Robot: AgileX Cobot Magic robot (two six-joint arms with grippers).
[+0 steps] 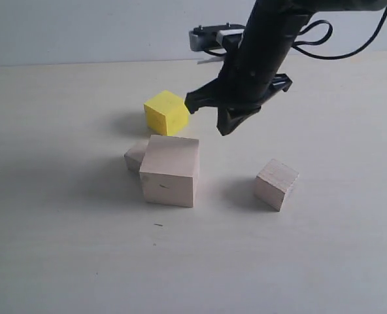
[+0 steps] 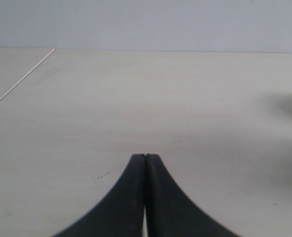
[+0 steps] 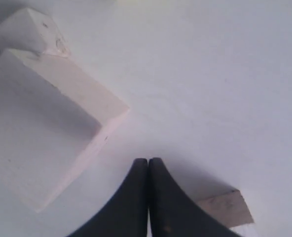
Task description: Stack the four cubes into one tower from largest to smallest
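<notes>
Above the pale table top, in the exterior view, the right gripper is held clear of the surface with its black fingers pressed together and nothing between them. In the right wrist view the right gripper is seen with its two tips meeting along a thin line.

Just beside this gripper, on its left in the exterior view, the bright yellow cube rests on the table, apart from the fingers. Nearer the camera than the gripper and a little left of it, the large pale bare-wood cube stands on the table; it is also seen in the right wrist view. Close against the far left corner of that cube, and farther from the gripper, the small pale wood cube is partly hidden; whether the two touch cannot be told. On the gripper's right and nearer the camera, the medium pale wood cube lies turned at an angle, well apart from the others, and is partly covered by the fingers in the right wrist view. All four cubes rest on the table itself.

In the left wrist view the left gripper is likewise shown closed and empty, with only bare table surface ahead of it
</notes>
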